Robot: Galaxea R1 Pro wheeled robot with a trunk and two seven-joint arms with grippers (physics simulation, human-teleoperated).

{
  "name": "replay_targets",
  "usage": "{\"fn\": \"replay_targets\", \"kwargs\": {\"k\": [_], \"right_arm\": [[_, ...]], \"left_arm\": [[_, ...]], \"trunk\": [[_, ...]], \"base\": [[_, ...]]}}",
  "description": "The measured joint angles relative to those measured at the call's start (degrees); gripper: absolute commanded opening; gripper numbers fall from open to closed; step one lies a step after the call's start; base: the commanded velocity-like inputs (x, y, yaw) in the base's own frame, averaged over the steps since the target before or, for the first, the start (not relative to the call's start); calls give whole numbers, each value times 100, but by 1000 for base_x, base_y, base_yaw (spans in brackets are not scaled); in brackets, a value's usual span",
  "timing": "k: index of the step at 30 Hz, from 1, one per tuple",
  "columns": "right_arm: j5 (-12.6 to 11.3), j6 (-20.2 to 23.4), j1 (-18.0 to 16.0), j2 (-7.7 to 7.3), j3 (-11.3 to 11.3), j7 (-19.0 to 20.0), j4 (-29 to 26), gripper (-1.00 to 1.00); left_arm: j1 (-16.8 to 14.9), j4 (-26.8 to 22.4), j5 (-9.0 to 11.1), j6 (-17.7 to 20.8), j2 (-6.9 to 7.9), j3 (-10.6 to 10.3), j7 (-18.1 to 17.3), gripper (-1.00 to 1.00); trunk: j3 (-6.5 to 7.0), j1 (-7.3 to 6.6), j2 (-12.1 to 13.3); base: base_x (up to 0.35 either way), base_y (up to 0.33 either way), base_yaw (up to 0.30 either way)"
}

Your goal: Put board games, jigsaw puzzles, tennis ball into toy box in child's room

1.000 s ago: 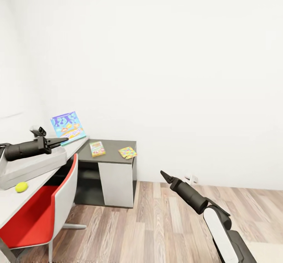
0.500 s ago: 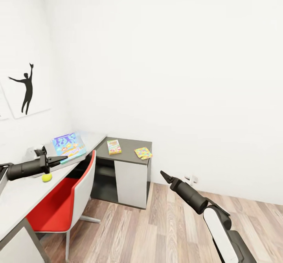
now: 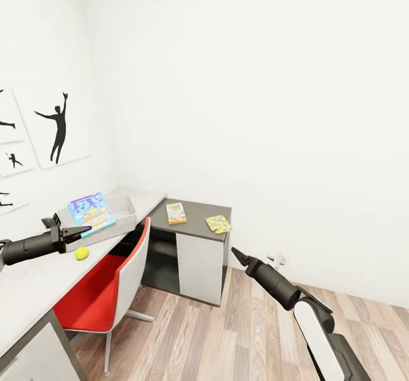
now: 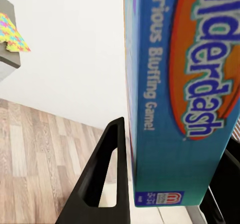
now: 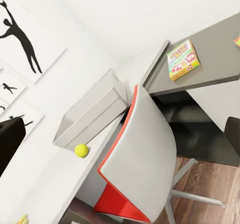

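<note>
1. Swinging left, my view now takes in more wall silhouettes, and the toy box [image 3: 122, 215] sits further right in view.
2. My left gripper [image 3: 76, 232] is clamped on the blue board game [image 3: 91, 212], held up in the air in front of me, over the floor.
3. It looks light, stiff and slick; an edge grip suits it.
4. My right gripper [image 3: 234, 252] looks closed and empty.

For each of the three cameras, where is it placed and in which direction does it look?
Head view: high on the robot, looking down at the table corner, both arms showing, the left tool gripping the blue board game.
Left wrist view: along the left tool, board game close up.
Right wrist view: towards the toy box, tennis ball, red chair.
Shared: ball, chair, toy box in head and right wrist views.
</note>
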Motion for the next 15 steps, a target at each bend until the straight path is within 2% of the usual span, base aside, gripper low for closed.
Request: {"fn": "replay_targets", "kwargs": {"k": [15], "right_arm": [[5,0,0,0,1,17,-1,100]], "left_arm": [[3,0,-4,-7,0,0,0,-100]], "trunk": [[0,1,0]], "base": [[186,38,0]]}}
